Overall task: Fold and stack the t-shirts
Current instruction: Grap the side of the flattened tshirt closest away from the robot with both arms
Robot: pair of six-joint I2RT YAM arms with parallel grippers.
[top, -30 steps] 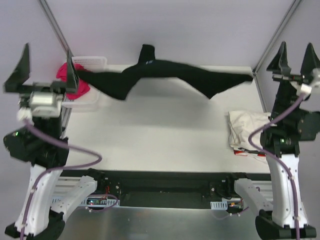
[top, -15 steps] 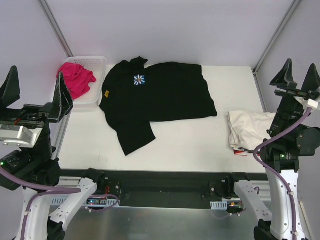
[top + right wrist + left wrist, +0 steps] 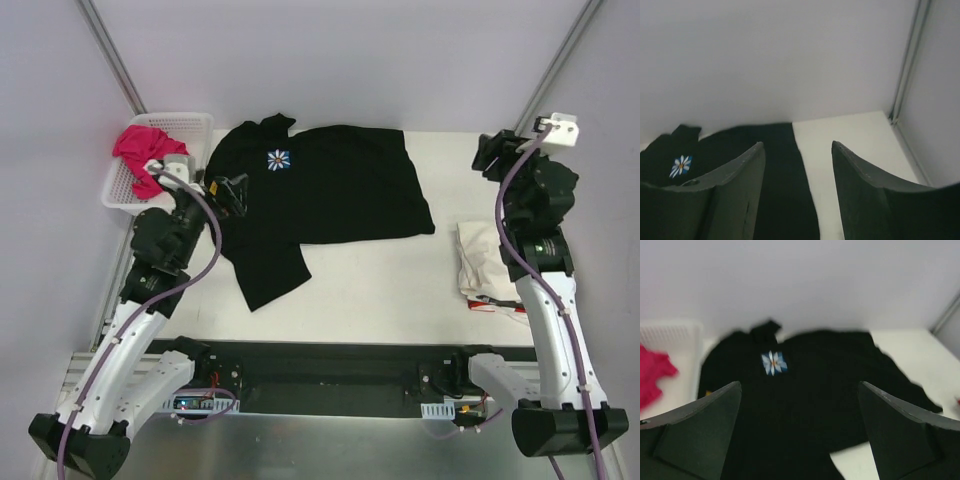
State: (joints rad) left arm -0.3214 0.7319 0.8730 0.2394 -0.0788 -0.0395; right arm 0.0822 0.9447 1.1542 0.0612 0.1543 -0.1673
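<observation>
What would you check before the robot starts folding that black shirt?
1. The black t-shirt lies spread on the table, daisy up: ok.
2. The left pincer is open and empty: ok.
3. The right pincer is open and empty: ok.
4. The cream t-shirt pile lies apart from the black one: ok.
5. The pink t-shirt is in the basket: ok.
6. The collar is fully on the table: cannot tell.
</observation>
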